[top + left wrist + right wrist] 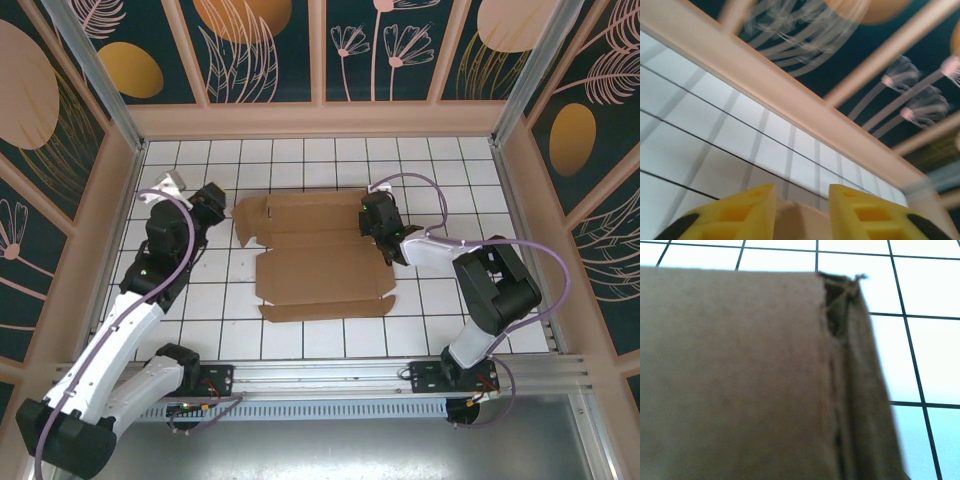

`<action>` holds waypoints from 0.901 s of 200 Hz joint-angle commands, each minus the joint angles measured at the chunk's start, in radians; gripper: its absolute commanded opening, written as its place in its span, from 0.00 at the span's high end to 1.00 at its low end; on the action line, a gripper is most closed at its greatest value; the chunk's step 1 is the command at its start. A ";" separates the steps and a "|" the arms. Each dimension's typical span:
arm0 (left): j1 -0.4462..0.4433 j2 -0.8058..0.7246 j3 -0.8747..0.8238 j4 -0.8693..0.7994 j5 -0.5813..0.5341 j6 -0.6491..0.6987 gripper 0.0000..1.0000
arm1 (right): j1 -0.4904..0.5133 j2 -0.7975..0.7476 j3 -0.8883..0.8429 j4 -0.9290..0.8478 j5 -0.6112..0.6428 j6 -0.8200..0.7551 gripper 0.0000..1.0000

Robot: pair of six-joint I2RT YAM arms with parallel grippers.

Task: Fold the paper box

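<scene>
The paper box (320,265) lies as a flat brown die-cut sheet in the middle of the white tiled table. My left gripper (222,207) is high up near the sheet's left flap. In the left wrist view its yellow fingers (752,210) stand a little apart, and a tan strip of the box (800,220) shows in the gap of the gripper (802,192); they do not touch it. My right gripper (376,216) sits low on the sheet's right end. The right wrist view is very close on the cardboard (740,380), which has a raised flap at its right and hides the fingers.
Wooden walls with dark floral panels close in the table on the left, back and right; the back ledge (790,95) is close ahead of the left gripper. An aluminium rail (350,375) carries both arm bases at the near edge. Bare tiles (300,160) lie behind the sheet.
</scene>
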 commanded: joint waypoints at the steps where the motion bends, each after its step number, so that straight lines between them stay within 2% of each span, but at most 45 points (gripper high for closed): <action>1: 0.061 0.084 -0.019 -0.195 -0.175 0.022 0.75 | -0.007 0.015 0.009 -0.072 -0.049 -0.021 1.00; 14: 0.100 0.115 -0.071 -0.127 -0.110 0.014 0.70 | -0.007 0.021 0.012 -0.078 -0.065 -0.025 1.00; 35: 0.122 0.150 -0.177 0.056 -0.106 0.004 0.67 | -0.007 0.018 0.006 -0.085 -0.076 -0.026 1.00; 50: 0.129 0.223 -0.195 0.117 -0.075 0.007 0.69 | -0.007 0.022 0.004 -0.090 -0.074 -0.028 1.00; 76: 0.128 0.328 -0.195 0.201 0.086 0.083 0.73 | -0.007 0.029 0.006 -0.097 -0.076 -0.029 1.00; 127: 0.126 0.394 -0.199 0.272 0.310 0.118 0.69 | -0.007 0.055 0.023 -0.106 -0.099 -0.019 1.00; 180: 0.077 0.386 -0.211 0.289 0.378 0.170 0.66 | -0.006 0.075 0.030 -0.111 -0.113 -0.015 1.00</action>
